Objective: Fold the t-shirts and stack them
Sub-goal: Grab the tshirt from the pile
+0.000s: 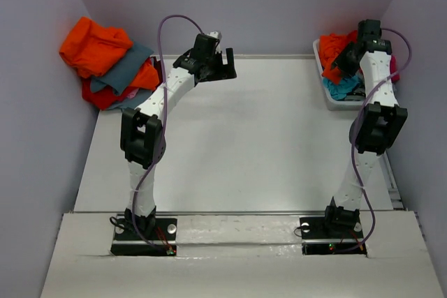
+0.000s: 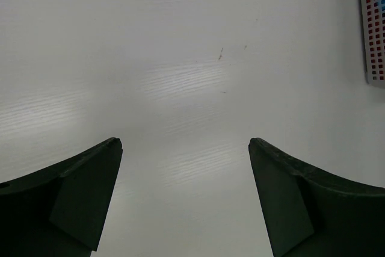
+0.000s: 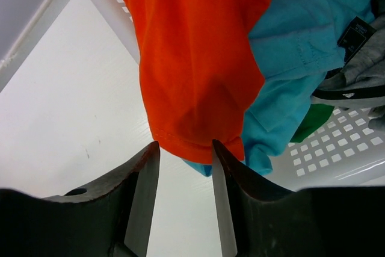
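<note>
1. Overhead, we see the left arm stretched toward the far middle of the counter. The right arm reaches to the far right corner, over the white slatted basket.
2. We find the left end effector wide open. Its two fingers stand far apart with only bare white counter between and beneath them, so it holds nothing. A corner of the basket shows at the upper right edge of its wrist view.
3. We find the right end effector partly open, with a clear gap between its fingers. The hem of an orange t-shirt hangs down to the fingertips and overlaps the tip of one finger. We cannot tell whether either pad touches the cloth.
4. That orange t-shirt hangs in front of the basket's wall. A turquoise t-shirt lies in the basket beside it, touching it. A grey garment with dark trim shows at the edge of that view.
5. A loose pile of t-shirts, orange, slate-grey and red, sits at the far left by the wall, well apart from both end effectors.
</note>
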Robot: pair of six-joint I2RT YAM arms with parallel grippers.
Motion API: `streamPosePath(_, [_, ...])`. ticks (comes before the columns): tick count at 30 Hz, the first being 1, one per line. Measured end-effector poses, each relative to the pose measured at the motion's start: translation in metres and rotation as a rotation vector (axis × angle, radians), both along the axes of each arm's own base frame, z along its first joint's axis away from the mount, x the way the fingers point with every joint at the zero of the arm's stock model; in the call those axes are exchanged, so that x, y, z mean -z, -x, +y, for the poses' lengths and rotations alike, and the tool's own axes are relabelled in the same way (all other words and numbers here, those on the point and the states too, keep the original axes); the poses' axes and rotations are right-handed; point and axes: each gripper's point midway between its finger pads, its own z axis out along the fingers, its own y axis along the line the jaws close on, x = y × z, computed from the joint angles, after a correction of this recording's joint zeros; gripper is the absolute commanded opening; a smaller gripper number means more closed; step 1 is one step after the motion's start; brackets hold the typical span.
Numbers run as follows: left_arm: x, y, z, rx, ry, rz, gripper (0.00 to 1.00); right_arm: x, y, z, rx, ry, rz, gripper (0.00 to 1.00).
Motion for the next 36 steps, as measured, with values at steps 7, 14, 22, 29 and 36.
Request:
streamPosePath(7, [0.000,0.000,0.000,0.000,0.000,0.000,0.99,0.014,-0.001,0.000,0.000,-0.005,0.030,0.47])
streamPosePath(14, [0.000,0.000,0.000,0.000,0.000,0.000,0.99,0.019,-0.001,0.000,-0.004,-0.005,0.039,0.07])
streamPosePath(22, [0.000,0.000,0.000,0.000,0.000,0.000,0.99,0.020,-0.001,0.000,-0.004,-0.005,0.040,0.07])
streamPosePath(29, [0.000,0.000,0.000,0.001,0.000,0.001,0.99,0.013,0.001,0.004,-0.023,-0.005,0.040,0.07])
streamPosePath(36, [0.000,0.001,-0.001,0.006,0.003,0.003,0.99,-0.044,0.014,0.031,-0.095,0.031,-0.063,0.07])
